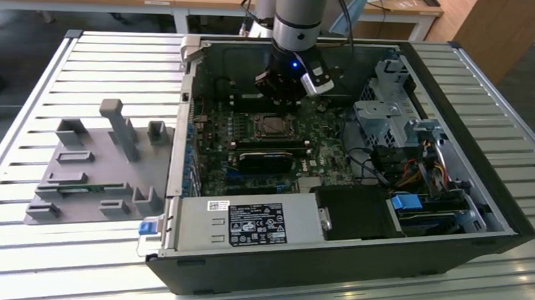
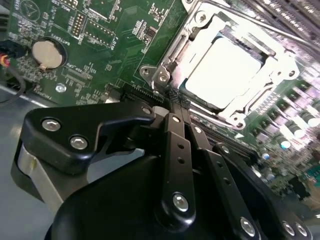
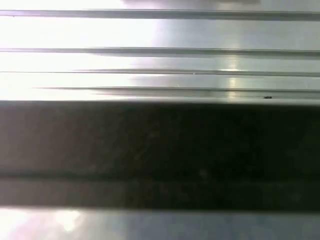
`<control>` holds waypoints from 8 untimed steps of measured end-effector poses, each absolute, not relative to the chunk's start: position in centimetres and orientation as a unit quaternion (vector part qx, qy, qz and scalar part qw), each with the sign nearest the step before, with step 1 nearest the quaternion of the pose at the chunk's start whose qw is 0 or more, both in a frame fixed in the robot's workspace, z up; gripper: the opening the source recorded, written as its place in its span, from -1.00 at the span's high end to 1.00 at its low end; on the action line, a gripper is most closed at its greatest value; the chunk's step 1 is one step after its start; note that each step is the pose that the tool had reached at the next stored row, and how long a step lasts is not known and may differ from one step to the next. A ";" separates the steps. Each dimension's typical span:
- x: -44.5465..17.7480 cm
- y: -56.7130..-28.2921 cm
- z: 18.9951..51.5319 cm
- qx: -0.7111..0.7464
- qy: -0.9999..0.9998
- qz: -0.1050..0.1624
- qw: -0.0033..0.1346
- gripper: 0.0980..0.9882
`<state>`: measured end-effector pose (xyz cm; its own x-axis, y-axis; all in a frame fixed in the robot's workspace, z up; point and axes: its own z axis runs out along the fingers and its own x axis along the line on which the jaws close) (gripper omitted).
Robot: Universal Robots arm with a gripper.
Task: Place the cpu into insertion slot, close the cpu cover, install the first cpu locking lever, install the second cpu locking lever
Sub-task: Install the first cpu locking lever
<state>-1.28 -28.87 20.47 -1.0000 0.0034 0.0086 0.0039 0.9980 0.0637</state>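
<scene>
The cpu (image 2: 225, 70) has a bright silvery top and lies flat in the insertion slot (image 1: 284, 132) on the green board, inside the open computer case. The cpu cover (image 2: 167, 62), a silvery frame, lies down around the chip. In the second wrist view my gripper (image 2: 176, 102) has its black fingers (image 2: 172, 150) pressed together with nothing between them. Its tip is right beside one corner of the cover. In the exterior view the gripper (image 1: 283, 97) hangs just behind the cpu (image 1: 271, 127). I cannot make out the locking levers.
A black card (image 1: 267, 160) lies just in front of the socket. A power supply (image 1: 247, 223) sits at the case front and a drive cage (image 1: 385, 117) on the exterior view's right. A grey fixture plate (image 1: 88, 170) rests on the slatted table. A coin battery (image 2: 47, 54) sits on the board.
</scene>
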 end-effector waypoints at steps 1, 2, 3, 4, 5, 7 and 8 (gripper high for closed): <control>-1.3 -28.9 20.7 -0.002 -0.999 -0.032 0.004 0.98; -1.3 -28.9 21.0 -0.002 -0.999 -0.032 0.004 0.98; -1.3 -28.9 21.1 -0.002 -0.999 -0.032 0.004 0.98; -1.3 -28.9 21.1 -0.002 -0.999 -0.032 0.004 0.98; -1.3 -28.9 21.1 -0.002 -0.999 -0.032 0.004 0.98; -1.3 -28.9 21.1 -0.002 -0.999 -0.032 0.004 0.98; -1.3 -28.9 21.1 -0.002 -0.999 -0.032 0.004 0.98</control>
